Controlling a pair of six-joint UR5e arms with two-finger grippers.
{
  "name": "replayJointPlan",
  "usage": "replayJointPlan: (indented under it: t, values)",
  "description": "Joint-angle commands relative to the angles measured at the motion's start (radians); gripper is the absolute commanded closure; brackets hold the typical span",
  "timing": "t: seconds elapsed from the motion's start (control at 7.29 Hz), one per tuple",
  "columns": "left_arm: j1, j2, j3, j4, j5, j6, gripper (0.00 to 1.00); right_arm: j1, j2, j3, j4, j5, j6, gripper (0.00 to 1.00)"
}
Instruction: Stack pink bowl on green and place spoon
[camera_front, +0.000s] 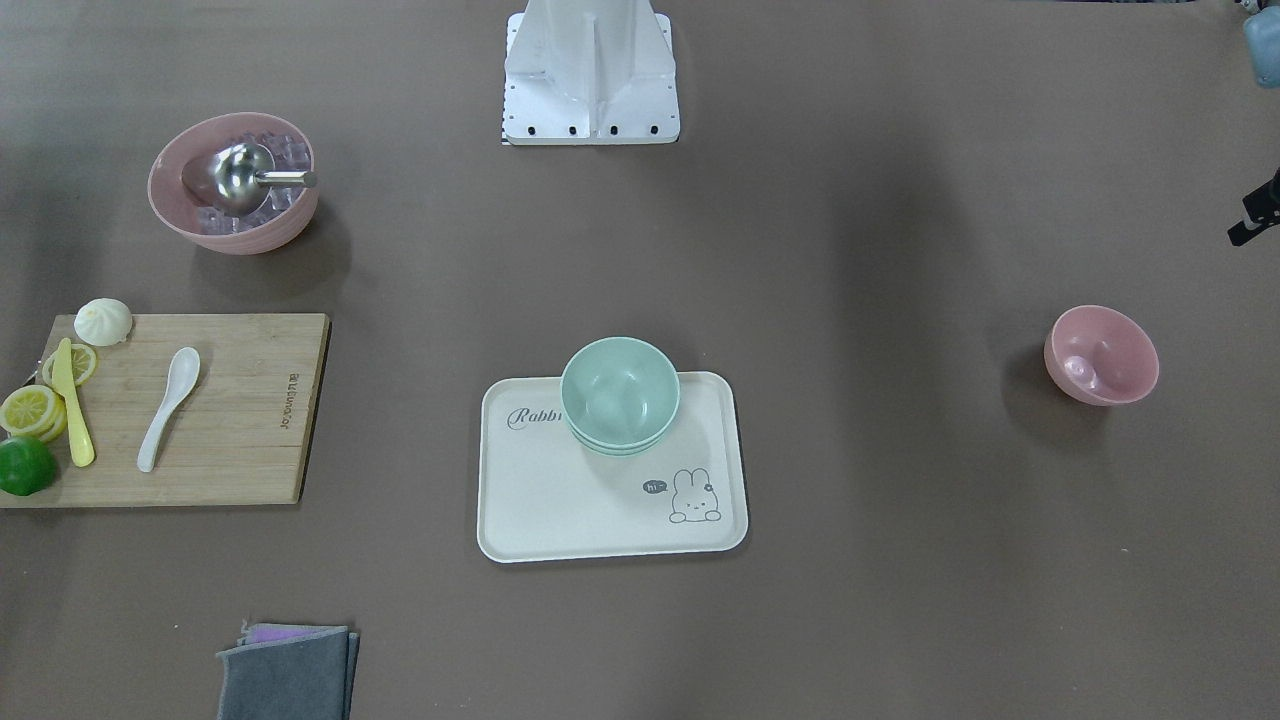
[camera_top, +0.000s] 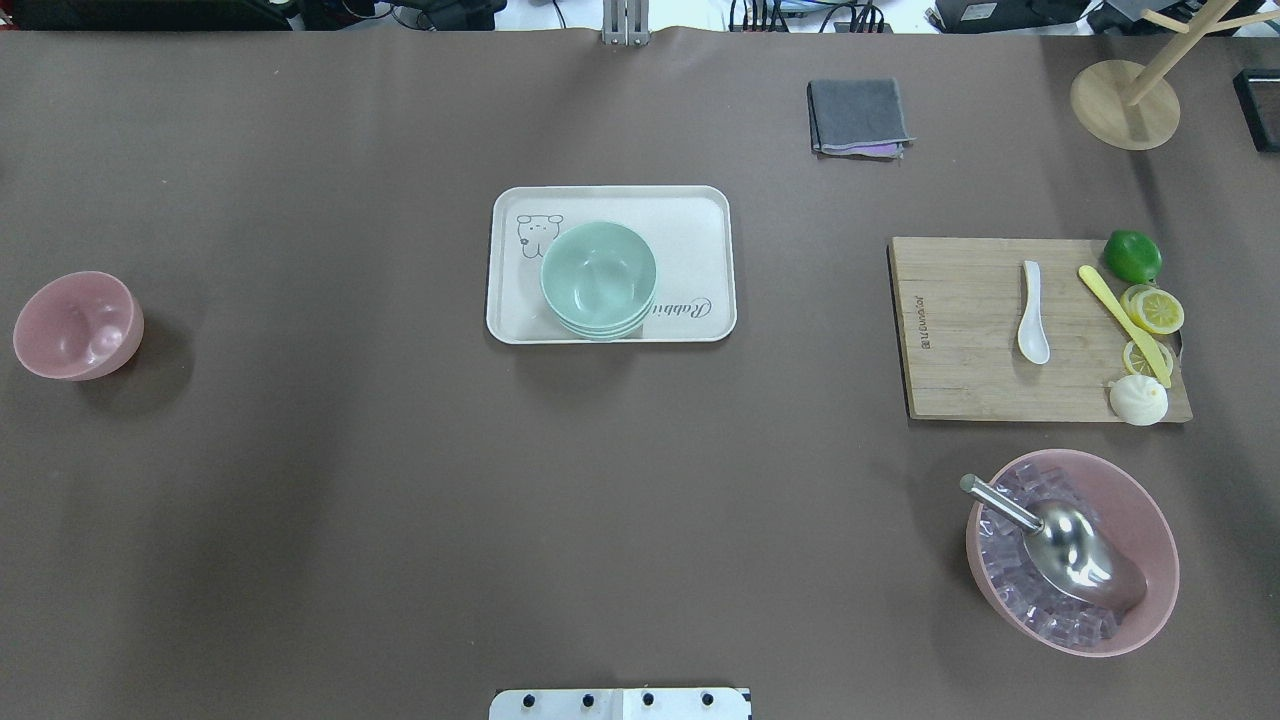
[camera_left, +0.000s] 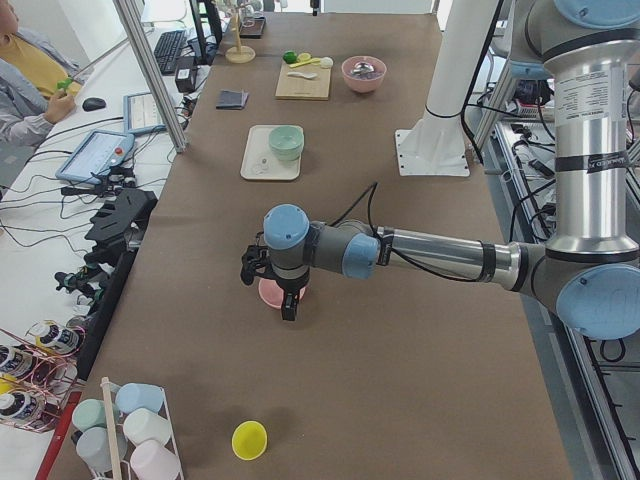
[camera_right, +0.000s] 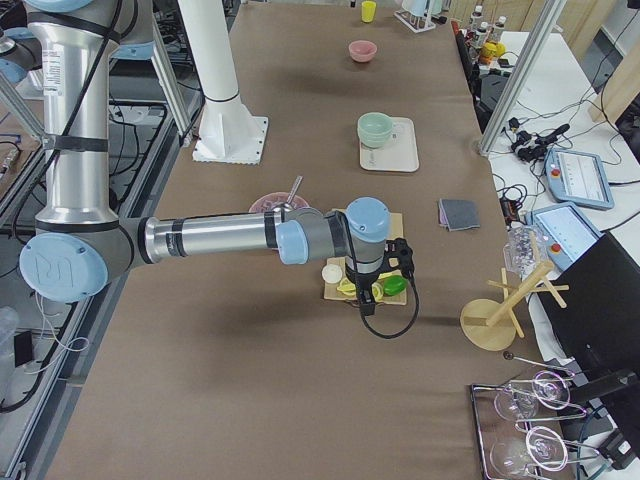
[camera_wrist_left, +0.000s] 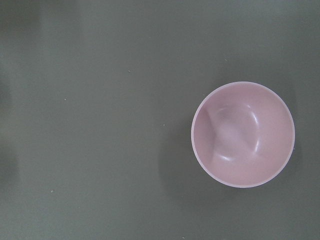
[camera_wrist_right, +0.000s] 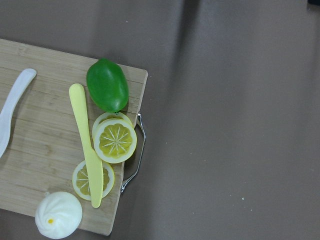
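A small empty pink bowl (camera_front: 1100, 355) stands alone on the brown table, also in the overhead view (camera_top: 78, 325) and the left wrist view (camera_wrist_left: 243, 134). Stacked green bowls (camera_front: 620, 395) sit on a cream tray (camera_front: 560, 500) at the table's middle. A white spoon (camera_front: 170, 405) lies on a wooden cutting board (camera_front: 250, 440); its end shows in the right wrist view (camera_wrist_right: 12, 107). My left gripper (camera_left: 288, 305) hangs over the pink bowl. My right gripper (camera_right: 385, 288) hangs over the board's far end. Both show only in side views, and both are open.
On the board lie a lime (camera_wrist_right: 107, 85), lemon slices (camera_wrist_right: 115, 140), a yellow knife (camera_wrist_right: 87, 145) and a bun (camera_wrist_right: 57, 215). A large pink bowl (camera_top: 1150, 520) holds ice and a metal scoop (camera_top: 1070, 545). A grey cloth (camera_top: 858, 115) and a wooden stand (camera_top: 1125, 105) sit further off.
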Motion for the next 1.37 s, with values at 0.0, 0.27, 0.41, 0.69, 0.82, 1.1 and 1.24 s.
replayJointPlan:
  t: [0.0, 0.27, 0.41, 0.69, 0.82, 1.1, 1.24]
  values:
    - [-0.002, 0.008, 0.026, 0.0, 0.008, 0.002, 0.02, 0.001, 0.009, -0.027, -0.001, -0.007, 0.001, 0.0]
    - [-0.002, 0.002, 0.024, 0.002, 0.01, -0.001, 0.02, 0.001, -0.007, -0.001, 0.108, -0.001, 0.0, 0.0]
    - [-0.003, 0.005, 0.016, 0.002, 0.009, -0.002, 0.02, 0.001, -0.03, -0.015, 0.169, 0.002, 0.003, 0.0]
    - [0.001, 0.001, 0.036, 0.003, 0.01, 0.005, 0.02, 0.001, -0.03, -0.015, 0.174, -0.001, 0.006, 0.0]
    - [0.001, -0.016, 0.066, -0.022, 0.007, 0.002, 0.02, -0.001, -0.024, -0.022, 0.172, -0.004, 0.004, 0.0]
    - [-0.002, -0.007, 0.044, -0.065, 0.013, -0.001, 0.02, -0.004, -0.015, -0.033, 0.177, -0.006, 0.123, 0.0]
    - [0.0, 0.01, 0.045, -0.078, 0.013, 0.002, 0.02, -0.014, -0.013, -0.032, 0.181, -0.004, 0.147, 0.0]
